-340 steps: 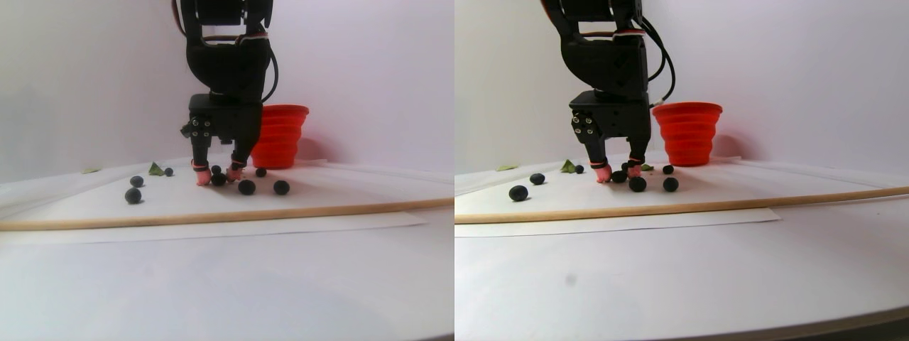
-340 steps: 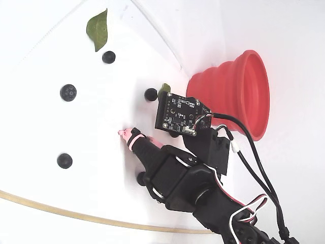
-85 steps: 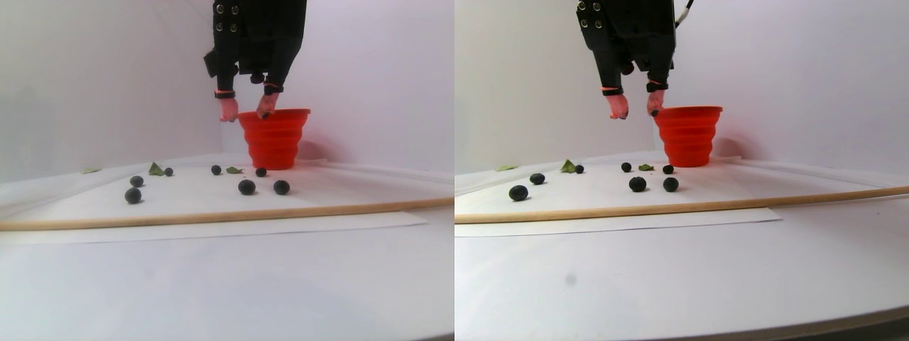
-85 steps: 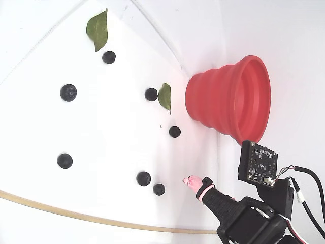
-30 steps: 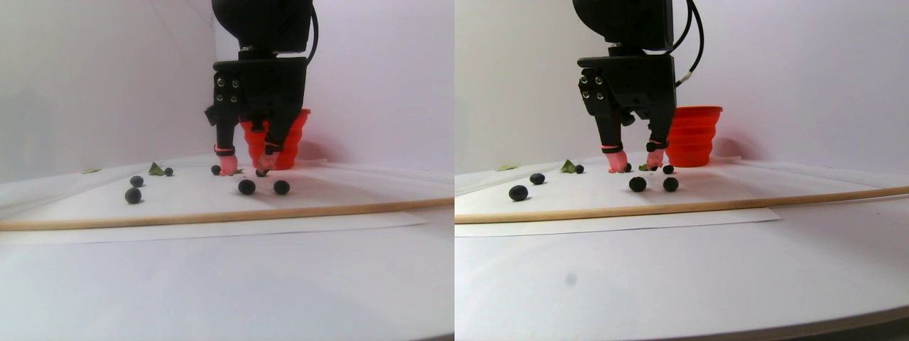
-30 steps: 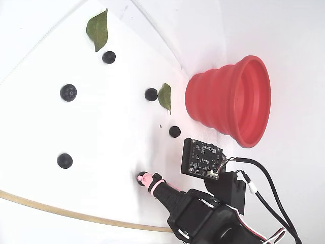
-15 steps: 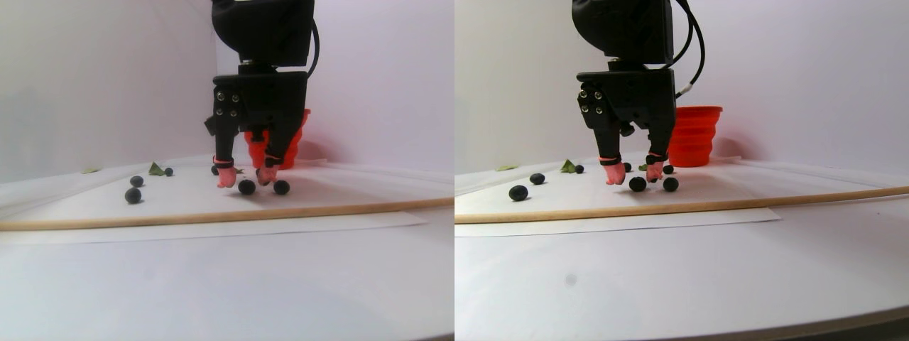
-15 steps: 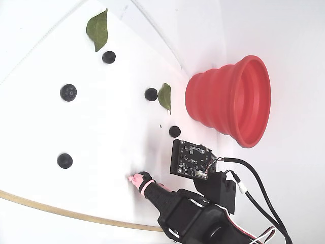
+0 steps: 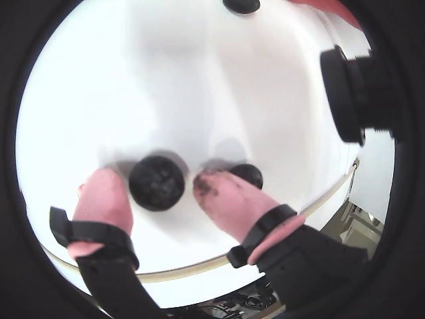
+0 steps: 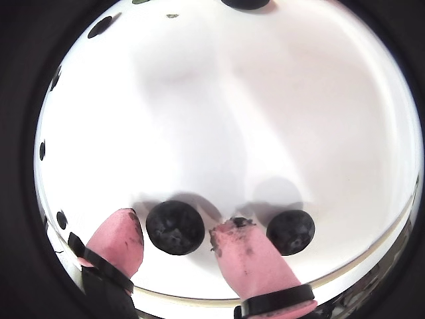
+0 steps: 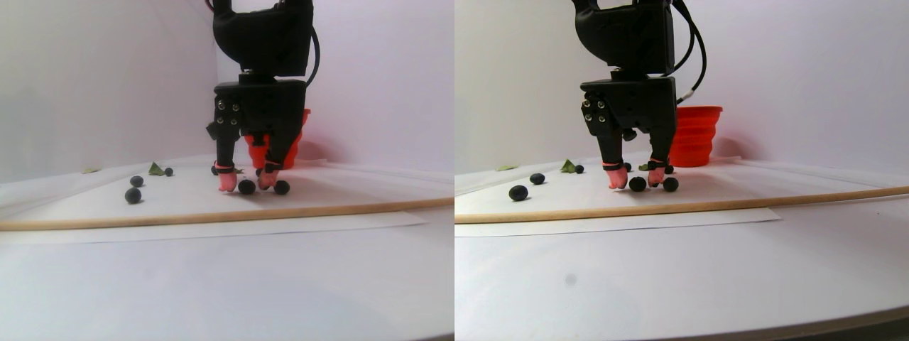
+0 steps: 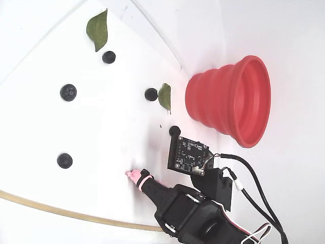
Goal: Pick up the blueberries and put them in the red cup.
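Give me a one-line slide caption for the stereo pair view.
Black two-finger gripper with pink tips straddles a small dark blueberry on the white sheet, the ribbed red cup waiting behind.

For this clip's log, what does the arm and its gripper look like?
A black plastic arm with screw heads on the wrist block. The gripper has two black fingers with pink tips, each ringed by a black band; one tip carries dark smudges. A bare green-black circuit board sits on the wrist, with black cables and a white connector running back along the arm.
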Controlling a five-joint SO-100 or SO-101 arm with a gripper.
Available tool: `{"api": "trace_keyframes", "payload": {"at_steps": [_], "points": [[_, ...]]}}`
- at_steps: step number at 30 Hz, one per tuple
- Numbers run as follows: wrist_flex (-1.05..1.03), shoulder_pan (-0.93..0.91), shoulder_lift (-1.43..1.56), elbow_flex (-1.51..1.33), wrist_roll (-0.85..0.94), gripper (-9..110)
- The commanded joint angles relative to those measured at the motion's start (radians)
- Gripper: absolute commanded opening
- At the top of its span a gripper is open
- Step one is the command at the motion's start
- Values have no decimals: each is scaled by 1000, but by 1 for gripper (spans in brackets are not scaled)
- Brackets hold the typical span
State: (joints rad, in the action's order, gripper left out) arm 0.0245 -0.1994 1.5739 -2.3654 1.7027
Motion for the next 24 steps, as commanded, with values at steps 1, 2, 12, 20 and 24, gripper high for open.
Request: {"api": "trace_keyframes", "payload": {"at_steps": [1,2,12,20,24], "points": [[31,0,8,52,-12,21],[34,2,3,52,-15,21],[48,9,-14,49,-29,18],[49,11,-18,49,-21,14],[49,11,-11,46,-17,14]]}}
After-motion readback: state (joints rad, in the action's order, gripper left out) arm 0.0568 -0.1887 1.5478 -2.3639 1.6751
